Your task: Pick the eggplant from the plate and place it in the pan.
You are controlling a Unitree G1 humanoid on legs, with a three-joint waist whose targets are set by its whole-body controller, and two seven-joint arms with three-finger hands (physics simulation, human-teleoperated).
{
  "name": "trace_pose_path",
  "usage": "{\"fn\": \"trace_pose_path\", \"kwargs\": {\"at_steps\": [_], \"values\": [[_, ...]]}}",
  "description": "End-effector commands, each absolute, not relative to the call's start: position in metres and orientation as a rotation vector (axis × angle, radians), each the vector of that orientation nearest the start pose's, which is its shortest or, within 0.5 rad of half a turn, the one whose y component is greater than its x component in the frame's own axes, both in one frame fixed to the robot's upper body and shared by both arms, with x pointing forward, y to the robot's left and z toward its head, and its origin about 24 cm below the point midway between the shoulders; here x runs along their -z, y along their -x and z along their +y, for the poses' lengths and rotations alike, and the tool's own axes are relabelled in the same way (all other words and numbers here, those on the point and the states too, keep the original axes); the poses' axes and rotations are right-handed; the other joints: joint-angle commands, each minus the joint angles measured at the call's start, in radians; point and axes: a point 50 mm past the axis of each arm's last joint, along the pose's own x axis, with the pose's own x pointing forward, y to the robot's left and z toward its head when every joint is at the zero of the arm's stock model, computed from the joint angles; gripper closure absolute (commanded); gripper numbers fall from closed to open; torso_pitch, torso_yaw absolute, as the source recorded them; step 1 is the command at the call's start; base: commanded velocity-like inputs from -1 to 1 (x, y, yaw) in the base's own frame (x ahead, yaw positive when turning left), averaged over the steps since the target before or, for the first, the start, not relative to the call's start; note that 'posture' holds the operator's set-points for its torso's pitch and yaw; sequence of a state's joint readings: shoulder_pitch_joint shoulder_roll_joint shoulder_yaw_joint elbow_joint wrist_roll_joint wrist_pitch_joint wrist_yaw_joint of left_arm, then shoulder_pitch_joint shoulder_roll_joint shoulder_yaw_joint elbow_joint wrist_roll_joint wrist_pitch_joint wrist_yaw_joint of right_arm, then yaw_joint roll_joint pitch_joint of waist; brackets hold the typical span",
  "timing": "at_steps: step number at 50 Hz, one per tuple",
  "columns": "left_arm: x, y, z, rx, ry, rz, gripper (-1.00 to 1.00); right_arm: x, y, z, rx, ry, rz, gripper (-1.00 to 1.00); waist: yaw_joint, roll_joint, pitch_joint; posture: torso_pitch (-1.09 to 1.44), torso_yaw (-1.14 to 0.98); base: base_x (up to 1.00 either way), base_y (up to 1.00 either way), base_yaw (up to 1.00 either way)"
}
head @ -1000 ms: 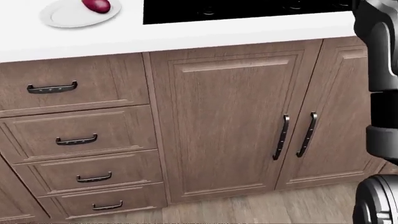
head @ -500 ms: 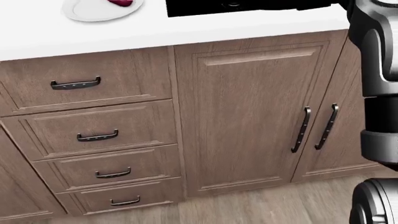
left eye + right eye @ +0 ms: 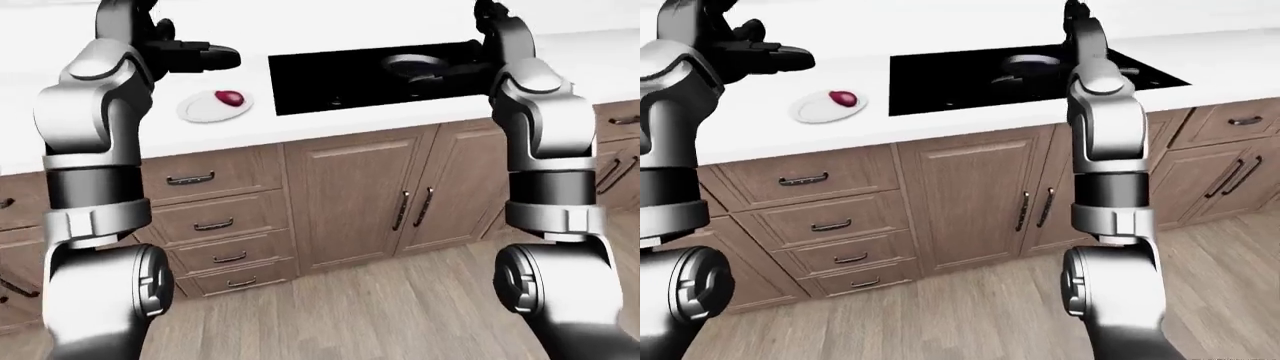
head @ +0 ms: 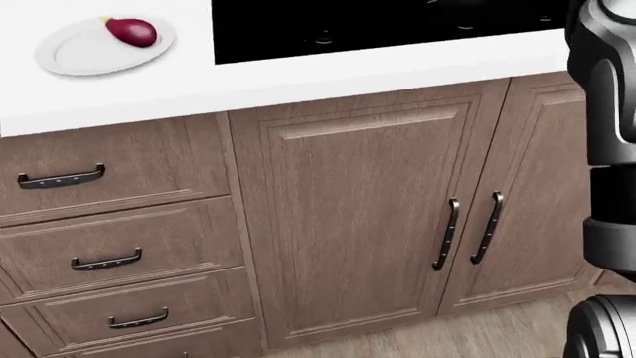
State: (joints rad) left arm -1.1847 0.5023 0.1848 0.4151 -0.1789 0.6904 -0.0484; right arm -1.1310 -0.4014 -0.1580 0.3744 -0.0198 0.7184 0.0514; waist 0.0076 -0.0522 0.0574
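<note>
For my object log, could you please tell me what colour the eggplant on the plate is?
The small rounded eggplant is dark reddish-purple, clearest in the head view.

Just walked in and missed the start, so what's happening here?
The humanoid stands at a kitchen counter with both arms raised, holding nothing. The eggplant lies on the white plate, to the left of the black stove in the left-eye view. The left hand hovers open, left of and above the plate, not touching it. The pan sits on the stove, near the right hand, whose fingers cannot be made out.

White counter: plate, black stove.
</note>
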Motion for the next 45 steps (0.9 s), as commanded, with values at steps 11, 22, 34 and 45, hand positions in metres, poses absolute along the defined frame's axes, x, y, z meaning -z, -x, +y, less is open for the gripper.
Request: {"fn": "trace_pose_path", "kwargs": {"at_steps": [11,22,34,45], "values": [[-0.356,-0.366,0.226,-0.112,-0.079,-0.286,-1.00,-0.326,-0.379,-0.194,0.124,0.231,-0.206,-1.00,-0.009,0.098,-0.038,0.00,0.00,0.57,0.00,0.00],[-0.354,-0.368,0.225,-0.108,-0.088,-0.288,-1.00,-0.314,-0.383,-0.193,0.135,0.259,-0.168,-1.00,-0.013,0.044,0.004,0.00,0.00,0.18,0.00,0.00],[-0.356,-0.366,0.226,-0.110,-0.087,-0.289,-1.00,-0.321,-0.379,-0.190,0.103,0.230,-0.196,-1.00,0.003,0.052,-0.024,0.00,0.00,0.00,0.00,0.25],[-0.355,-0.366,0.222,-0.106,-0.095,-0.290,-1.00,-0.319,-0.379,-0.192,0.110,0.224,-0.197,-1.00,-0.019,0.057,-0.045,0.00,0.00,0.00,0.03,0.09]]}}
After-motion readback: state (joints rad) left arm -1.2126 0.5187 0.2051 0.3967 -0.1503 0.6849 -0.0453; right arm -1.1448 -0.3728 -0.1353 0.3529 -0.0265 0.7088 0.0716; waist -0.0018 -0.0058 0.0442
